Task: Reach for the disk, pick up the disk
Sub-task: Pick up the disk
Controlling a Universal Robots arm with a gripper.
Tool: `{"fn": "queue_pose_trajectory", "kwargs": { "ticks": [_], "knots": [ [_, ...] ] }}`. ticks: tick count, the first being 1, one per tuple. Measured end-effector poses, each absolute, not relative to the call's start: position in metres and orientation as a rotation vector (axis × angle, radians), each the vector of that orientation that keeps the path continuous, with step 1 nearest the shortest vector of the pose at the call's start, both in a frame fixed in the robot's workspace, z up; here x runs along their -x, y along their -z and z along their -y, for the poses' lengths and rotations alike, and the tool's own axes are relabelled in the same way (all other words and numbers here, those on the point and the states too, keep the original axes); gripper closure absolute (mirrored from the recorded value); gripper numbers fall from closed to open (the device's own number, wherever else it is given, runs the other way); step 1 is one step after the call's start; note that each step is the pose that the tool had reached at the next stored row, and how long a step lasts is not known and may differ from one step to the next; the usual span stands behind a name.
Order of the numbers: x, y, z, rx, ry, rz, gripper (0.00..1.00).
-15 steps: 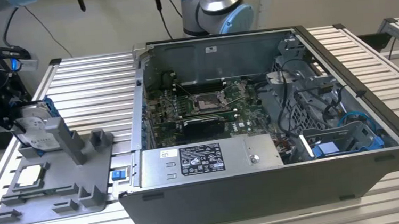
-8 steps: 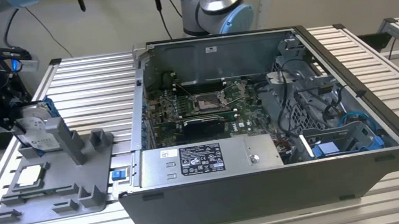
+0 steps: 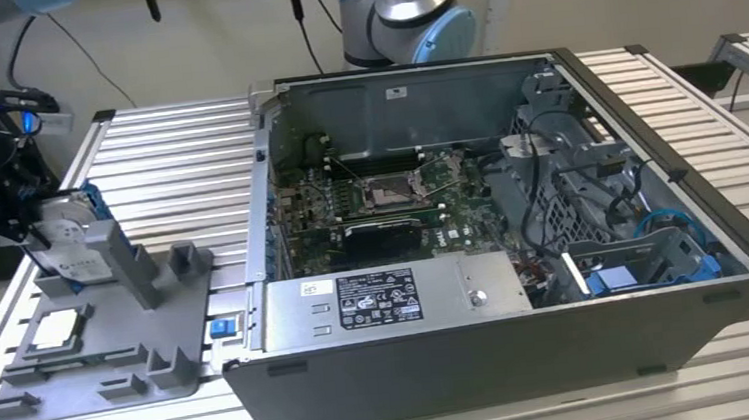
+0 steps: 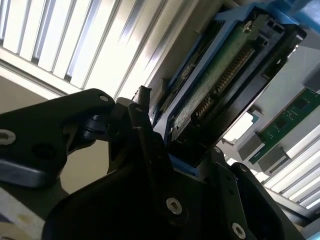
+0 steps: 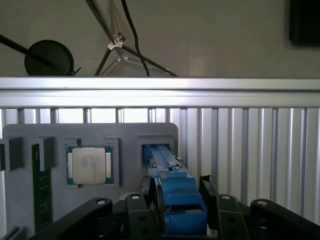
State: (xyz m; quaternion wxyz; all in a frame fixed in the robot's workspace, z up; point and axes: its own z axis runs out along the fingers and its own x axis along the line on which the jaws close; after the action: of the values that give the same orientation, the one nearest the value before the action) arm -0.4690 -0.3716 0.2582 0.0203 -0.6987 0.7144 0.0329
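Black gripper (image 5: pixel 177 186) is pinching the disk (image 5: pixel 165 157) by its two broad faces, one finger (image 5: pixel 146 186) on each side of the blue frame. In both wrist views the pads are looking pressed against the plastic w/ no gap, so the hold is prob. firm.

The disk is standing on edge at a slot in the grey holder tray (image 3: pixel 106 362), at the exterior view's left and well apart from the open computer case (image 3: pixel 521 359). Standing it upright is leaving both faces free, which is why the gripper is sitting over it from above, straddling the top edge. Can't tell whether the lower edge is resting in the slot or hanging just clear of it.

In the second wrist view the disk's green circuit board side is facing the camera.

A square processor chip (image 5: pixel 90 165) is lying flat in its own recess near the disk's slot, w/ a green memory stick (image 5: pixel 41 185) beyond it. Separate recesses are keeping the parts apart, so the fingers are touching the disk alone. The tray is lying on a slatted metal surface (image 5: pixel 250 150).
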Motion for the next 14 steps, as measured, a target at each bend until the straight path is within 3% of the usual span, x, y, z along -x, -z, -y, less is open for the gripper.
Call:
{"fn": "queue_pose_trajectory", "kwargs": {
  "ticks": [14],
  "knots": [
    [0.4690,-0.2599,0.3714,2.166,-0.101,-2.215,0.00]
  ]
}}
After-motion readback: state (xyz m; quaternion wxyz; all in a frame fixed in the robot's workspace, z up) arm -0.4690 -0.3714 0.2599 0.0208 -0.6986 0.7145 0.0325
